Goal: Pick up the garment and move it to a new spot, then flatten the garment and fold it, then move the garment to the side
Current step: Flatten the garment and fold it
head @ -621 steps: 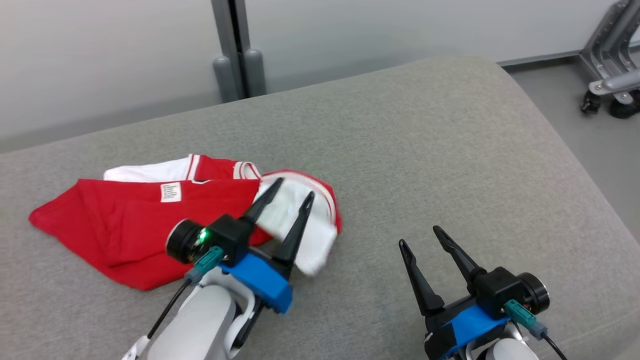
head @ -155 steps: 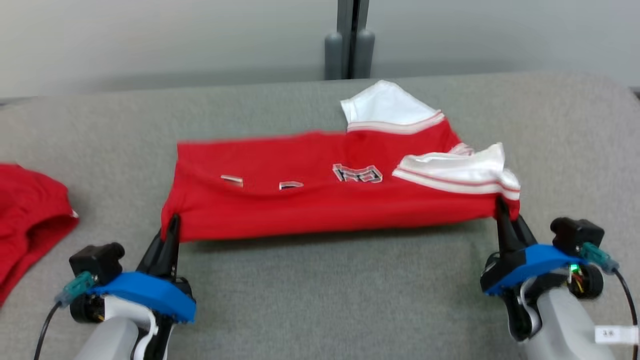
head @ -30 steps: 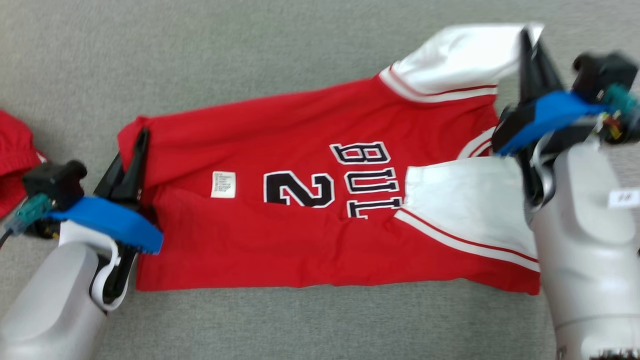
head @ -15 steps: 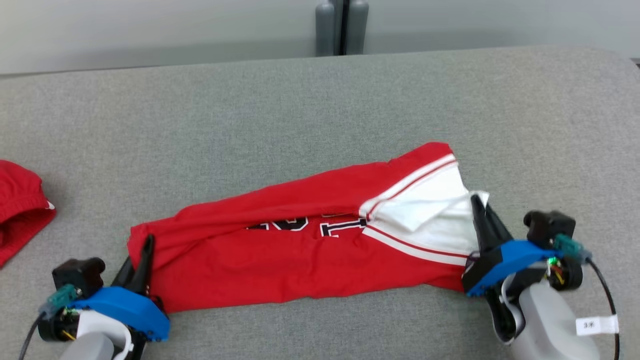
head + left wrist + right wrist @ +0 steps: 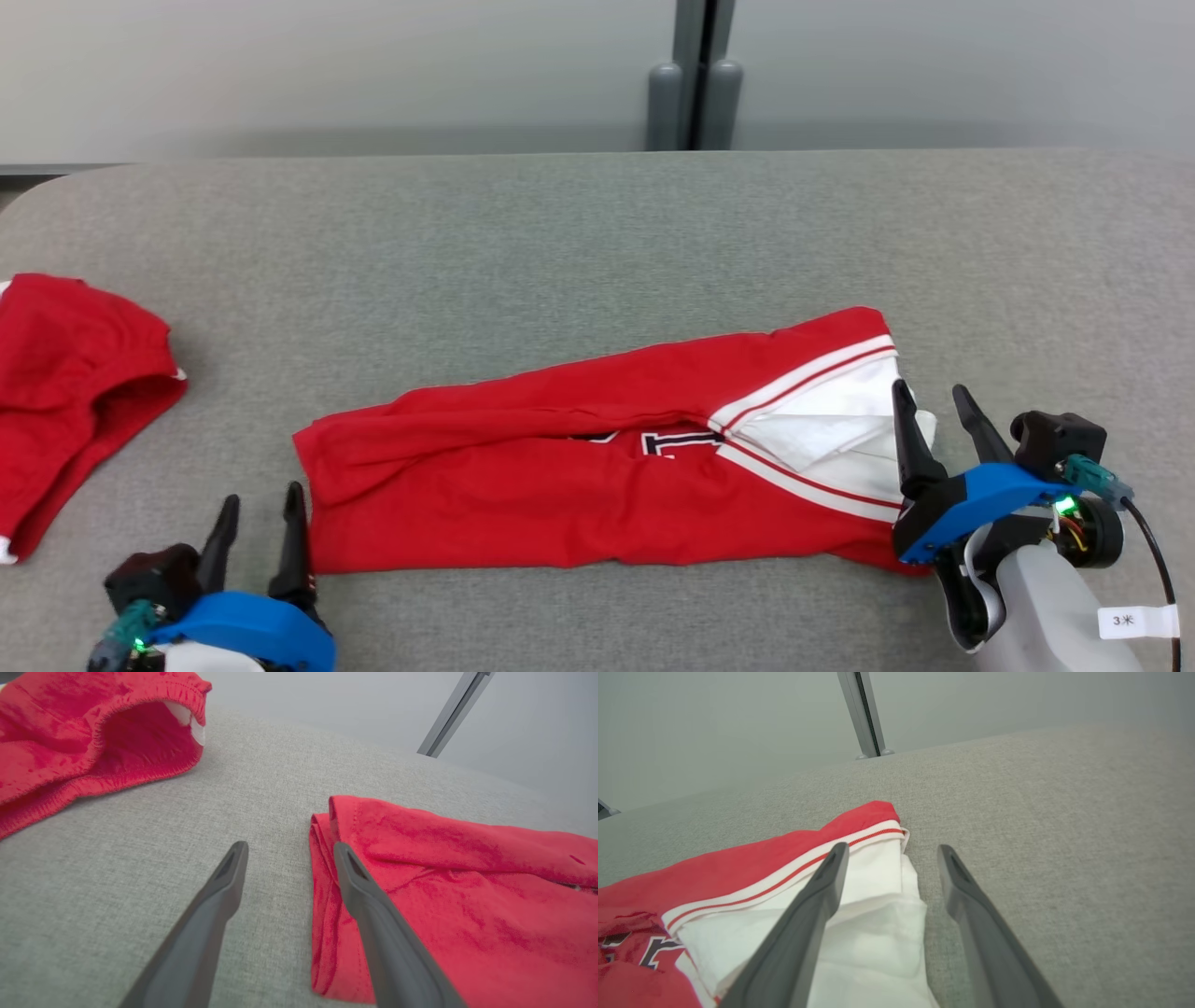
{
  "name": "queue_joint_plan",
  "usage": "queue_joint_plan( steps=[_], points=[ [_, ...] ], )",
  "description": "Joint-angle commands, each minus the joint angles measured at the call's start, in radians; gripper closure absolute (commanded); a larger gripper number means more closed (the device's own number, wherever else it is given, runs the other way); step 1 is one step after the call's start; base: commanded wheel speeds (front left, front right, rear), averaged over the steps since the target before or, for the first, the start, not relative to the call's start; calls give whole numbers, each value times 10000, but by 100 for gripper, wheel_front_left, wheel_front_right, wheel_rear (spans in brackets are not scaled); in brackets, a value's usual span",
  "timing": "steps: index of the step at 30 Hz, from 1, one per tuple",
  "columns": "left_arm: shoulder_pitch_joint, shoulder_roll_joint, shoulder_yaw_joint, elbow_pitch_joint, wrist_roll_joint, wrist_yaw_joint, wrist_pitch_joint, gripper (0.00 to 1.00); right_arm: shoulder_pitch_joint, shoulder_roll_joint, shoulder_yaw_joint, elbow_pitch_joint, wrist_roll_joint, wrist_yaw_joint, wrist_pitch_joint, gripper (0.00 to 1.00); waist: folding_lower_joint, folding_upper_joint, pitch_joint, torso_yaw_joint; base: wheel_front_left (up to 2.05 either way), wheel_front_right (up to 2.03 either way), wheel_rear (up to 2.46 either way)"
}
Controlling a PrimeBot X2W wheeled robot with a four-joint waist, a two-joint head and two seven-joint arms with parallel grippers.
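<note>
The garment (image 5: 579, 467) is a red jersey with white sleeves and dark lettering, folded lengthwise into a long band across the grey cushion. My left gripper (image 5: 259, 509) stands open at its left end, one finger over the red hem (image 5: 327, 896), nothing between the fingers. At the white-sleeved right end, my right gripper (image 5: 934, 397) is open, one finger above the white cloth (image 5: 878, 914). The left wrist view shows my left gripper (image 5: 288, 848) and the right wrist view my right gripper (image 5: 892, 849), both with jaws apart and empty.
A second red garment (image 5: 65, 383) lies crumpled at the left edge of the cushion (image 5: 560, 243), also in the left wrist view as a red garment (image 5: 84, 732). Behind the cushion stand a grey wall and a grey post (image 5: 695, 84).
Both grippers have opened and let go of the jersey's ends. The jersey now lies folded on the cushion. The head camera has shifted.
</note>
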Motion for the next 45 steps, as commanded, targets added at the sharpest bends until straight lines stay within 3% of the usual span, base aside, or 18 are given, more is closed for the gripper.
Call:
queue_joint_plan(
  steps=[1, 9, 13, 19, 20, 21, 22, 29, 36, 40, 45],
  points=[
    [147, -173, 44, -101, 214, 24, -25, 0, -107, -80, -159, 191, -236, 1, 129, 0, 1, 2, 60, 176, 0, 0, 0],
    [8, -336, -55, -204, 418, 21, -25, 0, -507, -81, -1121, 1222, -1231, 1, 786, 0, 1, 2, 338, 749, 0, 0, 0],
    [-59, -252, -84, -269, 343, 20, -25, 0, -584, 11, -991, 1955, -1272, 4, 1211, 0, 1, 2, 467, 886, 0, 0, 0],
    [-69, -240, -116, -254, 249, 20, -25, 0, -396, 222, 1634, 2276, 1142, 64, 1352, 0, 1, 2, 484, 773, 0, 0, 0],
    [-51, -240, -119, -263, 245, 20, -25, 0, -335, 211, 2004, 2162, 1493, 64, 1342, 31, 1, 2, 475, 710, 0, 0, 0],
    [-37, -253, -142, -277, 241, 20, -25, 0, -291, 184, 2251, 2089, 1772, 62, 1313, 85, 1, 2, 467, 658, 0, 0, 0],
    [-24, -258, -151, -293, 233, 20, -25, 0, -277, 161, 2430, 2051, 1922, 62, 1231, 100, 1, 2, 451, 593, 0, 0, 0],
    [86, -270, -300, -381, 317, 19, -25, 0, -838, -338, 1565, 2232, 1648, -10, 101, 100, 1, 2, 212, 147, 0, 0, 0],
    [335, -466, -421, -348, 409, 19, -25, 0, -846, -502, 679, 1535, 1284, -1, -153, 100, 1, 2, -162, -344, 0, 0, 0],
    [288, -525, -513, -314, 467, 19, -25, 0, -599, -231, 996, 794, 1161, 1, -153, 100, 1, 2, -210, -419, 0, 0, 0],
    [304, -534, -706, -237, 472, 19, -25, 0, -352, -16, 2255, -115, 1525, 1, -158, 100, 1, 2, -258, -230, 0, 0, 0]
  ],
)
